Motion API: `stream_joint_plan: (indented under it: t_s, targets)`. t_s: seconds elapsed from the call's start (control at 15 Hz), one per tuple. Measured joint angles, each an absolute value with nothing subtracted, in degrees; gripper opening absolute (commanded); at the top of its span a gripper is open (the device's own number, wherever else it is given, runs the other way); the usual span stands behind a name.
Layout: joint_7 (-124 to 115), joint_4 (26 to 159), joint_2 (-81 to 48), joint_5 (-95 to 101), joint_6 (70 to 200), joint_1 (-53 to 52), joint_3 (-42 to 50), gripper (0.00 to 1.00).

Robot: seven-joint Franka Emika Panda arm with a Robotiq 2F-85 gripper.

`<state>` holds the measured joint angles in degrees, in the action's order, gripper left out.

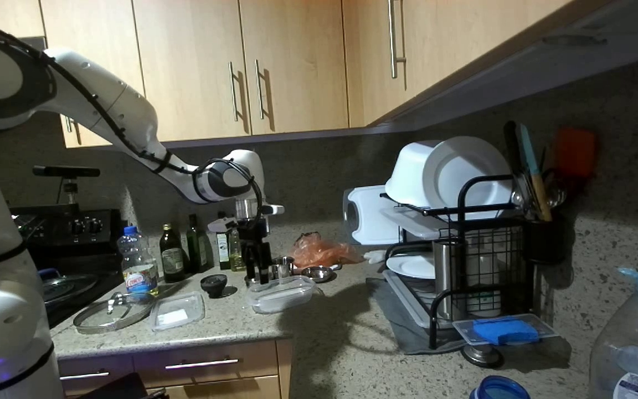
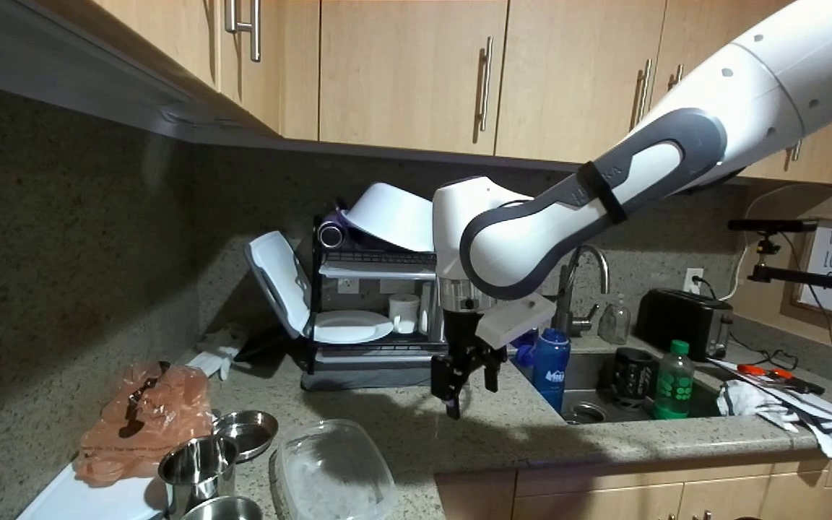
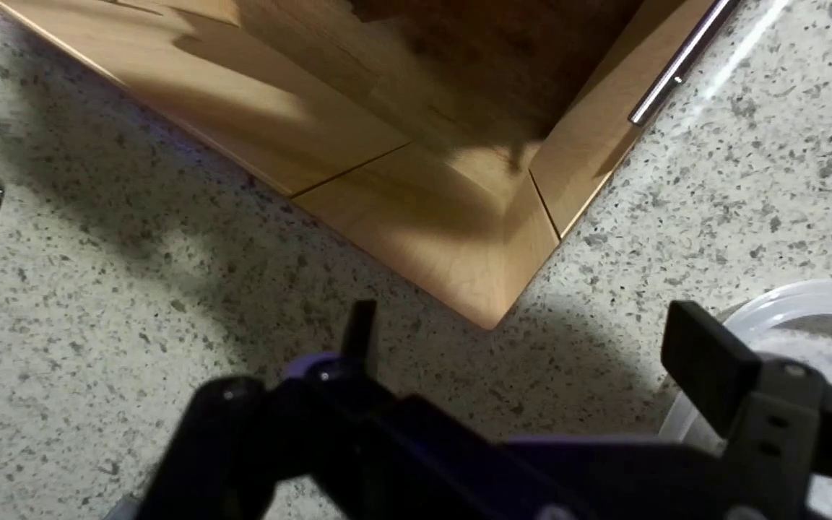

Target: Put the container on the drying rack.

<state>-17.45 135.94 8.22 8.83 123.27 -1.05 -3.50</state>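
Note:
The container, a clear plastic tub [image 1: 283, 295], lies on the counter. It also shows in an exterior view [image 2: 335, 469] and partly at the right edge of the wrist view [image 3: 831, 339], where a finger covers some of it. The drying rack, a black wire rack, shows in both exterior views [image 1: 466, 215] [image 2: 380, 257] and holds white dishes on two levels. My gripper [image 2: 472, 397] points down above the counter, off to the side of the container and apart from it. In the wrist view its fingers [image 3: 524, 325] are wide apart with nothing between them.
A clear plastic lid [image 1: 178, 311], a glass pot lid [image 1: 113, 315] and a small black cup [image 1: 214, 285] lie on the counter. Steel pots [image 2: 199, 469] and an orange bag [image 2: 145, 422] stand near the container. The sink [image 2: 607, 383] and blue bottle [image 2: 552, 368] are beyond the gripper.

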Motion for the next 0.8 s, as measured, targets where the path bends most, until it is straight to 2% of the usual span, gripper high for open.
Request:
stream_joint_plan:
  t_s: [0.33,0.8]
  targets:
    - [-21.8,127.9,2.6,11.6,121.7,-1.6,-4.6,1.0]
    - [-22.9,113.2,-7.7,14.3,112.2,-4.5,-5.0,1.0]
